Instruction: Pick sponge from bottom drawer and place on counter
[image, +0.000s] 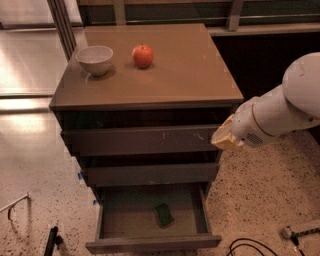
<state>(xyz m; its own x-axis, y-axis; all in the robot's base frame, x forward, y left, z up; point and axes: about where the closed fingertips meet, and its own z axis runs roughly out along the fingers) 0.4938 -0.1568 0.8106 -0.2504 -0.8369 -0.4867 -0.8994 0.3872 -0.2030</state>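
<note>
Right, my gripper (223, 139) hangs at the cabinet's right front corner, level with the top drawer (140, 141), at the end of the white arm (280, 112). It carries nothing that I can see and looks just clear of the cabinet, but I cannot tell from here whether it is apart or together. Well below and to its left, the bottom drawer (150, 243) stands pulled out. The sponge (164, 214) lies flat on its bare floor, a little right of middle, slightly askew, clear of the walls. I judge it light, soft and springy, neither slippery nor fragile, so a firm squeeze across its narrow sides should do; being thin, it wants a low reach. The counter (175, 75) above carries a bowl (95, 59) and an apple (143, 55) toward its back left
</note>
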